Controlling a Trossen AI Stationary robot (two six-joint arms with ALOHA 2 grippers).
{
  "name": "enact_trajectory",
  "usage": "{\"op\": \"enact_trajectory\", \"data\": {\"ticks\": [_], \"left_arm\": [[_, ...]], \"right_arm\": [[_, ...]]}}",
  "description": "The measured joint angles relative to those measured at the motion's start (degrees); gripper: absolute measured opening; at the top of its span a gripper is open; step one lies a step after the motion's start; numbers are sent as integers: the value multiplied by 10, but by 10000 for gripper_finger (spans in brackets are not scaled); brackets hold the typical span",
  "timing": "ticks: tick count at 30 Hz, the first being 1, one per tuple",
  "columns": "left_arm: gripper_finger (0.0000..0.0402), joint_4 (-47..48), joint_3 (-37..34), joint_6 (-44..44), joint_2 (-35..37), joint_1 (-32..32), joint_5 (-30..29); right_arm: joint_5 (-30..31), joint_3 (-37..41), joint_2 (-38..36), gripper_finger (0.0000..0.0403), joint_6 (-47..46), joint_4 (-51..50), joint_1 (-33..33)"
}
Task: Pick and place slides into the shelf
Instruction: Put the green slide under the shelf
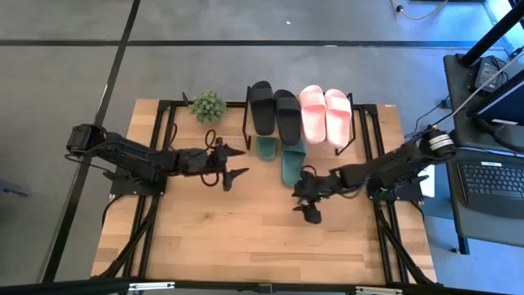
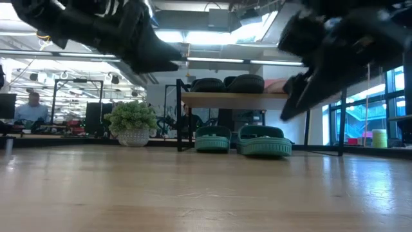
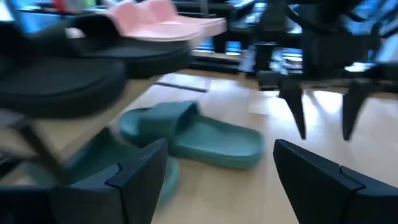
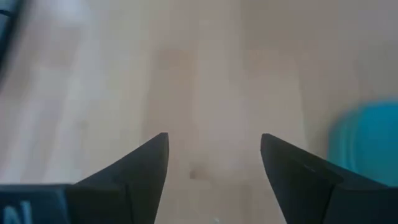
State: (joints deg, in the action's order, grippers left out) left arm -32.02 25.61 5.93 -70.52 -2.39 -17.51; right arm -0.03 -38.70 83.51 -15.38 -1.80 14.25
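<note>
The shelf [image 1: 354, 131] stands at the table's far side. A black pair [image 1: 274, 111] and a pink pair [image 1: 325, 115] lie on its top plank. One dark green slide [image 1: 266, 147] lies on the table under the shelf; the other [image 1: 293, 164] sticks out toward the near side. Both green slides [image 2: 212, 138] [image 2: 264, 143] rest flat on their soles. My left gripper [image 1: 241, 162] hovers open to the left of the green pair, which shows ahead of it in the left wrist view [image 3: 205, 140]. My right gripper [image 1: 307, 202] is open above bare table, near of the outer green slide.
A small potted plant [image 1: 207, 105] stands left of the shelf at the far edge. Black metal frames [image 1: 164, 131] run along both sides of the table. The near half of the wooden tabletop [image 1: 246, 246] holds nothing. A desk with a laptop [image 1: 491, 180] stands to the right.
</note>
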Motion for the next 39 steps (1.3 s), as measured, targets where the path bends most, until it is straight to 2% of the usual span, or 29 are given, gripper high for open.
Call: {"op": "enact_trajectory", "data": {"ticks": [3, 9, 24, 39], "left_arm": [[284, -7, -13, 0, 0, -5, -34], [284, -8, -36, 0, 0, -8, -34], [284, -10, -47, 1, 0, -8, -35], [284, -10, -47, 0, 0, -8, -35]], "right_arm": [[-18, -27, 40, 255, -11, -40, -24], [-56, -44, 82, 255, -9, -39, -63], [-52, -44, 83, 256, 23, -65, -131], [-18, -44, 83, 255, 82, -65, -197]]}}
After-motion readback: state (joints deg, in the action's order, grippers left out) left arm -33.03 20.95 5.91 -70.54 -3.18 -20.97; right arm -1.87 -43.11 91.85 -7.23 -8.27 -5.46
